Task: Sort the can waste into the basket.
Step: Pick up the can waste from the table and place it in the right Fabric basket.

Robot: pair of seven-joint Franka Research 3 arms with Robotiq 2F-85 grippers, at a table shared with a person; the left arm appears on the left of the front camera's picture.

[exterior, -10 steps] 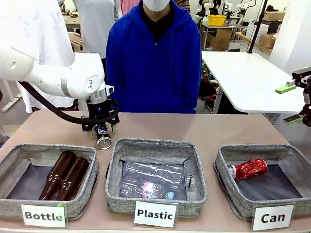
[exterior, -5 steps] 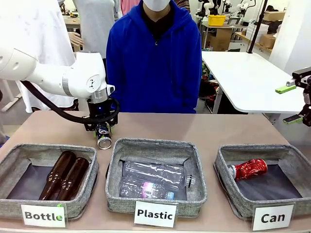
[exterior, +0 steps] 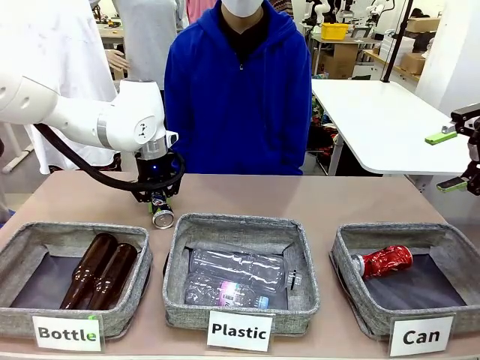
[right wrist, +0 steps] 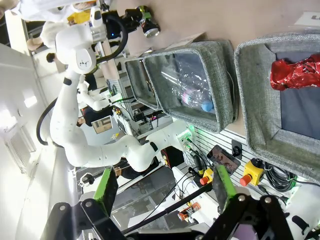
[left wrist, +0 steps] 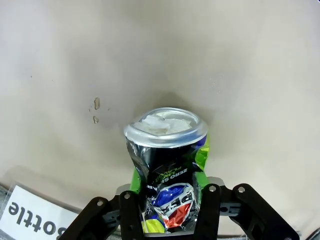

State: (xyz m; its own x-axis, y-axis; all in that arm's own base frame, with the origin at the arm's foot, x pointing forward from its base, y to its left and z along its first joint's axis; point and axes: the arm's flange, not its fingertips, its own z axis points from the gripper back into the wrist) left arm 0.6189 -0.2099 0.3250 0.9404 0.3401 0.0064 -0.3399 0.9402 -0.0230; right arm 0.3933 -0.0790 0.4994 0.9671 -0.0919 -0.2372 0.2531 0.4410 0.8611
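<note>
My left gripper point(exterior: 158, 201) is shut on a dented dark blue-black can point(exterior: 162, 214), holding it on the table behind the "Bottle" basket. In the left wrist view the can point(left wrist: 167, 165) sits squeezed between the green-padded fingers, silver top facing away. A shiny red crushed can point(exterior: 383, 261) lies in the grey basket labelled "Can" point(exterior: 352, 304) at the front right; the right wrist view shows that red can point(right wrist: 296, 71) too. My right gripper point(exterior: 454, 159) hangs open high at the right edge, nothing between its fingers point(right wrist: 106, 187).
The "Bottle" basket point(exterior: 127, 307) at front left holds two brown glass bottles. The "Plastic" basket point(exterior: 174, 300) in the middle holds clear plastic bottles. A person in a blue hoodie point(exterior: 237, 97) stands at the far side of the table.
The left gripper closed on the dark can, which is still on the table. The right arm has not moved.
</note>
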